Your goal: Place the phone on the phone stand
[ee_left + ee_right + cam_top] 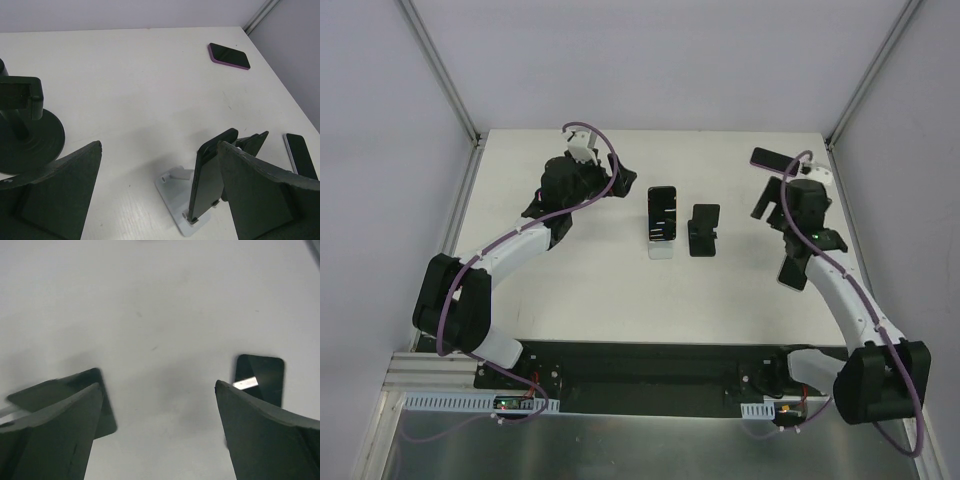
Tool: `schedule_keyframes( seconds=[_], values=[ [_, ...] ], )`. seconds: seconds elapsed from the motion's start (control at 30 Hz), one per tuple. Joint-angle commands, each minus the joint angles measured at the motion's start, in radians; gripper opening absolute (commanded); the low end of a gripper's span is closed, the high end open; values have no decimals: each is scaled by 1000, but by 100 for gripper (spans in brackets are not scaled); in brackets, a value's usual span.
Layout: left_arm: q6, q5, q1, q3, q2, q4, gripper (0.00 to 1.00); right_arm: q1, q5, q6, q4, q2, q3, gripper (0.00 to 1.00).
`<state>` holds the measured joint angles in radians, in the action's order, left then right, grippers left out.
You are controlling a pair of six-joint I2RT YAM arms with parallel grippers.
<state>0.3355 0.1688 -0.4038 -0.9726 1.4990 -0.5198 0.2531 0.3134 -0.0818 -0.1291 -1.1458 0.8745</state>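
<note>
At the middle of the white surface (580, 290), seen from overhead, the phone (662, 215) stands propped on the white stand (661, 248), with a black stand (703, 230) just beside it on the right. The left hand (618, 183) sits to the phone's left. The right hand (772, 195) is near a purple-edged phone (773, 159) lying by the far right corner.

From the left wrist, the left hand (159, 147) is spread wide and holds nothing. The phone (210, 175) leans on the white stand (172, 200), and the black stand (252, 142) shows behind it. A round-based black stand (25, 135) is at the left, the purple-edged phone (229, 55) lies far off, and another phone (300, 155) lies flat at the right.

From the right wrist, the right hand (157, 385) is wide apart over bare surface, gripping nothing. A dark phone (260, 375) lies flat by its right finger, and a dark flat object (65, 387) is partly hidden behind the left one.
</note>
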Motion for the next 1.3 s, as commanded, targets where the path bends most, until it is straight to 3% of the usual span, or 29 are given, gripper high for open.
schedule_keyframes(
  seconds=[0.0,0.07,0.17,0.4,0.53,0.93,1.2,1.27],
  values=[
    [-24,32,10,-15,-33,-39,96,-250,-216,-81,-259,-44,7,96],
    [-15,44,11,-27,-20,-34,96,-367,-282,-88,-360,-139,53,96],
    [0,86,16,-49,7,-31,96,-434,-358,-39,-450,-276,156,96],
    [0,127,17,-77,29,-3,97,-445,-167,74,-671,-537,392,96],
    [-1,141,19,-80,32,0,96,-463,-106,119,-666,-580,380,96],
    [3,172,19,-94,43,7,97,-511,-250,175,-633,-696,368,96],
    [-1,173,20,-94,41,9,97,-511,-247,155,-636,-743,360,99],
    [-1,176,23,-92,43,9,97,-514,-257,162,-641,-746,363,93]
  ],
)
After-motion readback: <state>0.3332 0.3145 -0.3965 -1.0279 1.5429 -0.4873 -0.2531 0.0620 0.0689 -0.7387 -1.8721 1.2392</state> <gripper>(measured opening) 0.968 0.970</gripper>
